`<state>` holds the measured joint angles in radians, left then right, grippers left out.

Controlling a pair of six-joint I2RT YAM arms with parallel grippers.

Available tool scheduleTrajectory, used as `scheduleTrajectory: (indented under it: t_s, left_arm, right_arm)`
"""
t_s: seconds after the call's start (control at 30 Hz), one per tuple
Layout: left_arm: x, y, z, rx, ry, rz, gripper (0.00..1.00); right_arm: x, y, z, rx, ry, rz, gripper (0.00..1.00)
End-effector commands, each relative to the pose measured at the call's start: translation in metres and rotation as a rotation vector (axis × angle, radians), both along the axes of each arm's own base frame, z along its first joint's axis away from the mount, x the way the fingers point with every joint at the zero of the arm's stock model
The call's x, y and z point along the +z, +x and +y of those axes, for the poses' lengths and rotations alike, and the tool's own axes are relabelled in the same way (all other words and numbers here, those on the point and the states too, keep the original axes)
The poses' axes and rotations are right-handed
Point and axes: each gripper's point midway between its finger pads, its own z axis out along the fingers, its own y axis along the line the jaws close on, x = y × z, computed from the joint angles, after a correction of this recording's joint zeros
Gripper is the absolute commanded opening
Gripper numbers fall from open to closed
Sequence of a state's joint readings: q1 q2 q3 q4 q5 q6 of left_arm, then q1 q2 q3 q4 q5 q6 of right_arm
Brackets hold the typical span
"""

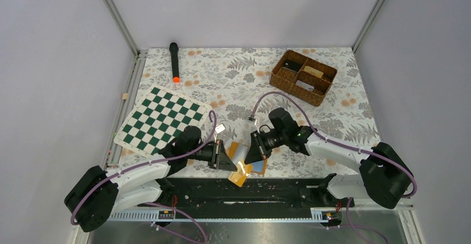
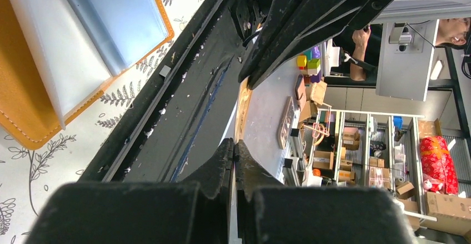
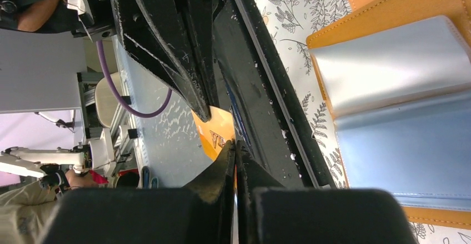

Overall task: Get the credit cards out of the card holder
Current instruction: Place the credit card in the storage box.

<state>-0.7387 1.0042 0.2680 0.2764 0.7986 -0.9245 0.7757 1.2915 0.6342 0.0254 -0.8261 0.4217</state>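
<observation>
Card holder [image 3: 422,2] lies open at the near edge of the surface [image 1: 233,83]. Right claw [image 3: 234,147] pinches the printed card [image 3: 214,135], which we judge pulled free. Blue plastic sleeve sits empty. Left claw [image 2: 234,147] closed, also holding the printed card

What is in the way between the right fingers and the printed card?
Nothing visible. The right fingers are shut on the printed card's edge, and it sits apart from the open holder.
</observation>
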Motion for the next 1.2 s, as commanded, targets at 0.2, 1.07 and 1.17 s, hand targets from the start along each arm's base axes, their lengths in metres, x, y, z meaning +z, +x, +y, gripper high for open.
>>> scheduleTrajectory:
  t_s: [0.2, 1.07, 1.17]
  left_arm:
    - [0.023, 0.018, -0.007, 0.035, -0.006, -0.102, 0.54]
    - [0.072, 0.081, 0.062, 0.184, 0.513, -0.535, 0.99]
    - [0.058, 0.085, 0.07, 0.185, 0.596, -0.512, 0.99]
  right_arm:
    - [0.025, 0.013, 0.007, -0.081, 0.111, 0.016, 0.0]
    - [0.124, 0.263, -0.202, -1.157, 0.039, -0.272, 0.0]
    - [0.131, 0.296, -0.239, -1.261, 0.011, -0.287, 0.0]
